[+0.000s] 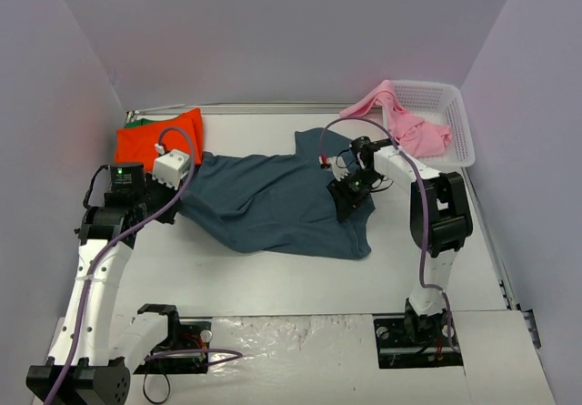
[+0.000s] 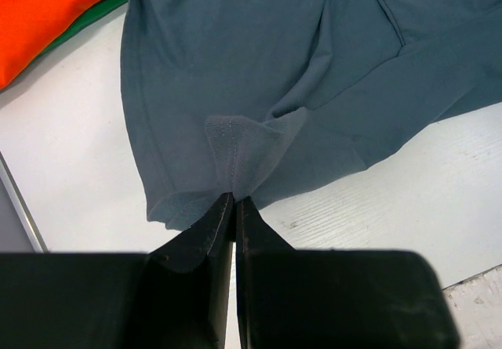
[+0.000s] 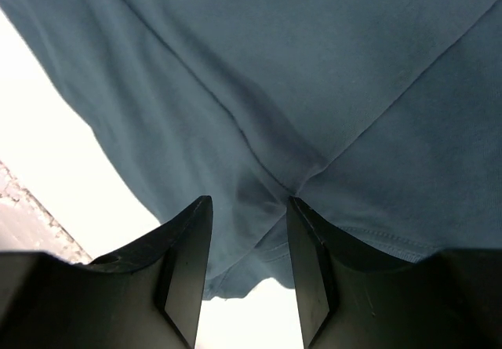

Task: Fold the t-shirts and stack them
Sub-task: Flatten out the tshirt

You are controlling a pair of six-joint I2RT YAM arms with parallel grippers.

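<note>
White surface: slate-blue t-shirt lies spread mid-surface, left tool pinched tight on cloth near its hem, right tool parted astride a crease, presumably to tension it flat for folding.

Of the green shirt, only a thin strip is seen; the rest is covered by the orange-red shirt, which is itself cut off by the top and left edges of the left wrist view. The slate-blue shirt is cropped by the borders of both wrist views. The bit of its hem clamped in the left gripper is hidden between the fingers. From above, those fingertips are masked by the wrist housing, and the shirt's left end is lost beneath it. Part of the pink shirt is concealed inside the basket.
</note>
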